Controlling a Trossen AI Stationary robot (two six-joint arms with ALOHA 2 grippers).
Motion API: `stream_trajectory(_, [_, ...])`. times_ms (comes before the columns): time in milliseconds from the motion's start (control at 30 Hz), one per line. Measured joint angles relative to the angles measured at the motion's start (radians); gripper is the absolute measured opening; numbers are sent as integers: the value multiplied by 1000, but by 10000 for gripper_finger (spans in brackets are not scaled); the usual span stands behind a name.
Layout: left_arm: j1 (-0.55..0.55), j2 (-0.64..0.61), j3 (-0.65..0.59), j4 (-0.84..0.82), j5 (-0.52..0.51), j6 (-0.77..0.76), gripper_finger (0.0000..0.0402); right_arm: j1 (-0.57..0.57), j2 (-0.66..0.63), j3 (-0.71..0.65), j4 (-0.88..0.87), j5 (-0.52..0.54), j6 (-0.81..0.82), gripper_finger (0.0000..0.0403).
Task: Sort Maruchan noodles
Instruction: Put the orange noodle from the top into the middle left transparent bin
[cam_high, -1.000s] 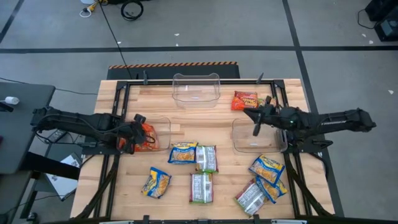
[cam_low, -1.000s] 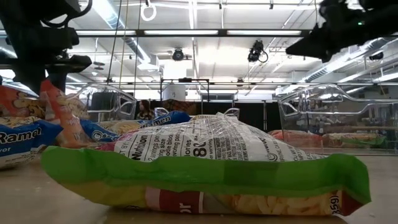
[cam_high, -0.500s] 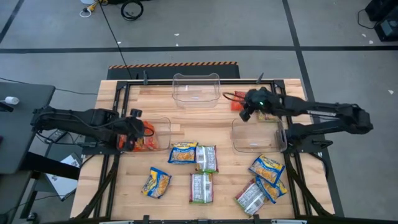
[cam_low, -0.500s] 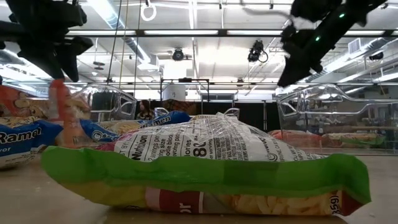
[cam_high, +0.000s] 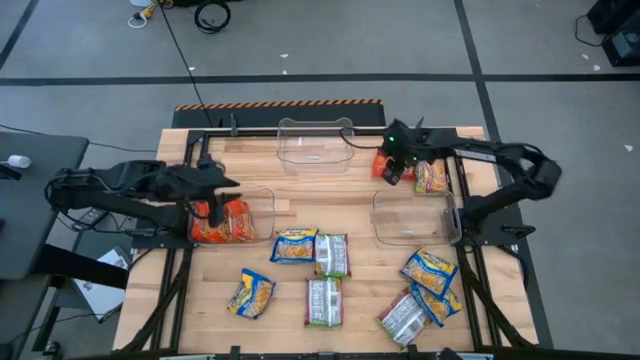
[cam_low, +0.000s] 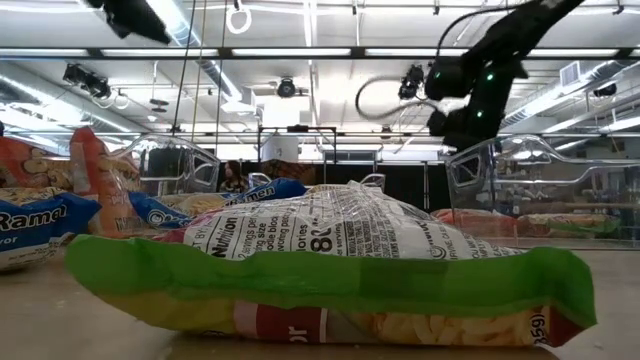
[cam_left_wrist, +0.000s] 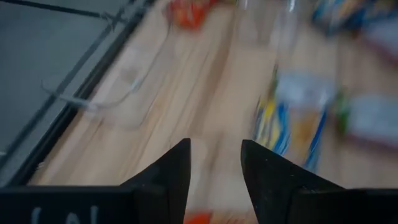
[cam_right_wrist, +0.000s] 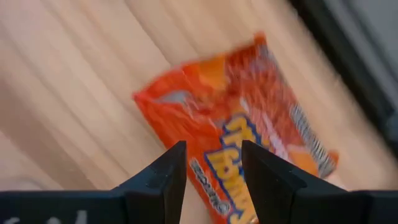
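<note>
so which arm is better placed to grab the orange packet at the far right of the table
Right. Its claw hangs open directly over the orange packet, which fills its wrist view. The left claw is across the table by the left bin.

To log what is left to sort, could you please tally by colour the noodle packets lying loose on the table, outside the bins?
Orange-red packets: 1
Pink-and-yellow-green packets: 1
Blue-and-yellow packets: 4
Silver-white packets: 3
Total: 9 loose. The orange-red ones already in the left bin overlap and are not counted.
</note>
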Motion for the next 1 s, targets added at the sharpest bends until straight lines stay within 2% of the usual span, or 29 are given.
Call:
stream_trajectory(100, [-9, -1, 14, 62, 0, -33, 146, -31, 98, 72, -77, -21, 85, 158])
stream_trajectory(267, [-21, 0, 11, 84, 0, -17, 146, -50, 216, 110, -112, -80, 93, 158])
stream_trajectory(467, [-33, 0, 1, 84, 0, -38, 146, -49, 295, 118, -93, 12, 123, 155])
stream_trajectory(633, [-37, 0, 1, 131, -15, -27, 146, -49, 286, 114, -65, 36, 176, 116])
stream_trajectory(800, [-37, 0, 1, 185, -33, -7, 146, -51, 257, 109, -58, 66, 175, 17])
stream_trajectory(1000, [-37, 0, -36, 291, -48, 34, 146, -46, 134, 107, -60, 58, 196, 5])
